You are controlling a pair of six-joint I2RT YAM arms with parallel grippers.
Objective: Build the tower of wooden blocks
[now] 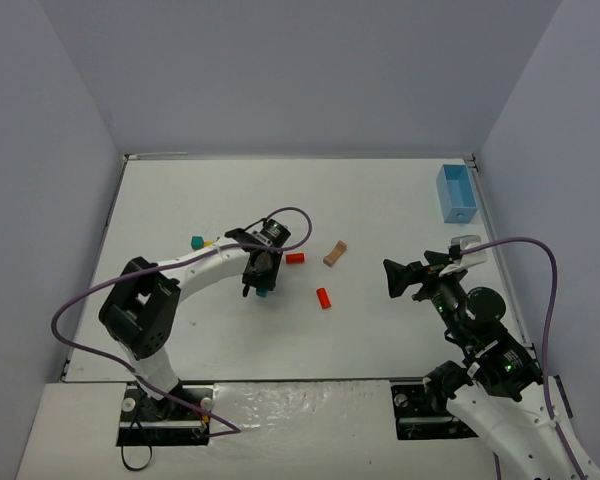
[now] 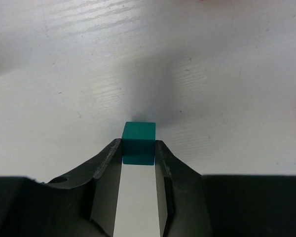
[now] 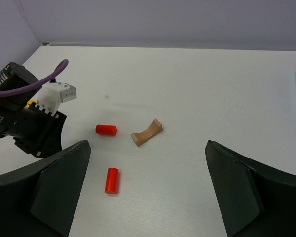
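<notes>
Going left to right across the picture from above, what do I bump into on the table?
Loose teal block → left gripper pinching second teal block → far red cylinder → tan curved block → right gripper → light-blue bin.

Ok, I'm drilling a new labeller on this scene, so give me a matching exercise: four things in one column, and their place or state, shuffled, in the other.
Things:
1. teal cube
2. tan curved block
3. light-blue bin
4. right gripper

Place or state:
A. at the far right corner of the table
B. open, holding nothing
C. clamped between the fingers of the left gripper
D. lying loose just right of a red cylinder in the top view

Pairs: 1-C, 2-D, 3-A, 4-B.
</notes>
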